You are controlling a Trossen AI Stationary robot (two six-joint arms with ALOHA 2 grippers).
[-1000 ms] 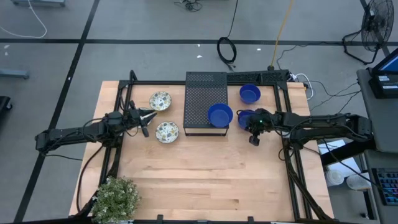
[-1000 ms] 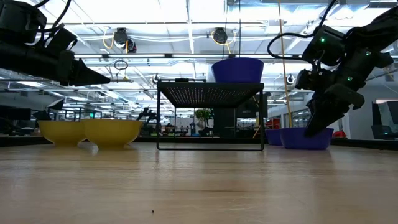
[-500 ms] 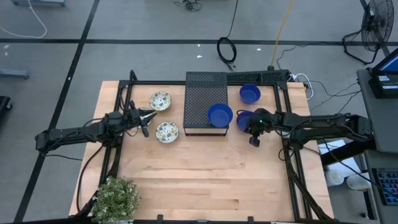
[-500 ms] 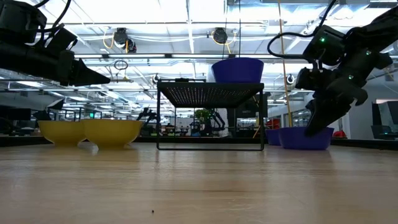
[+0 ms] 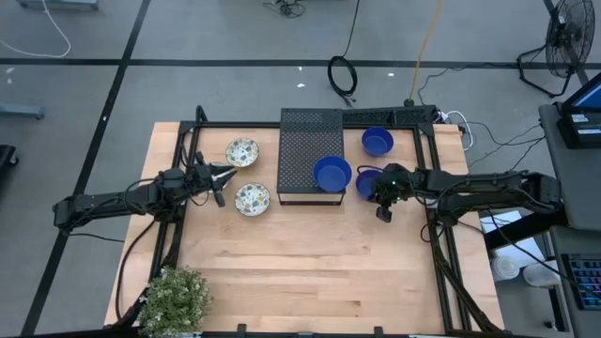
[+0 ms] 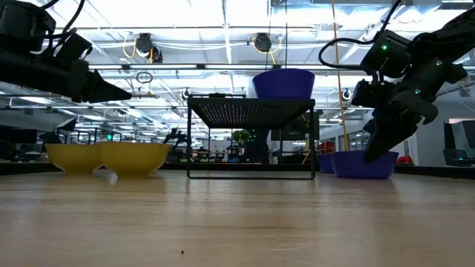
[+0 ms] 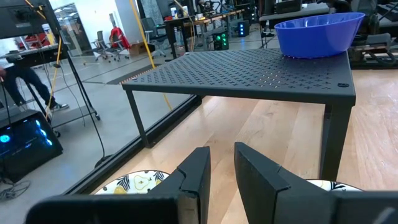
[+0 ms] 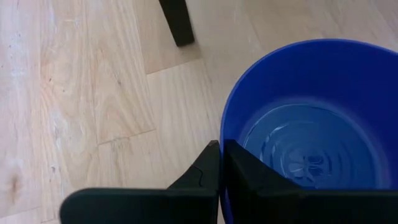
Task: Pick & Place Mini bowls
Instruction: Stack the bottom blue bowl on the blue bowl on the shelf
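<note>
Three glossy blue mini bowls show in the high view. One (image 5: 331, 173) sits on top of the black perforated stand (image 5: 305, 141). One (image 5: 377, 141) rests on the table near the far edge. The third (image 5: 365, 182) stands right of the stand, with my right gripper (image 8: 221, 146) shut on it. Two cream patterned bowls (image 5: 241, 151) (image 5: 252, 198) stand on the table left of the stand. My left gripper (image 5: 225, 174) hovers between them above the table, its fingers (image 7: 196, 171) narrowly open and holding nothing. My right gripper pinches the rim (image 8: 222, 127) of the blue bowl on the bowl's near side, one finger (image 8: 242, 165) inside and one (image 8: 205, 168) outside. It comes from above, slanting down from the table's right. In the low view the bowl (image 6: 360, 165) sits upright with its base on the table.
A potted plant (image 5: 177, 299) stands at the table's near left corner. A black frame (image 5: 427, 150) runs along the table's left, far and right edges. The near half of the wooden table (image 5: 310, 272) is bare wood.
</note>
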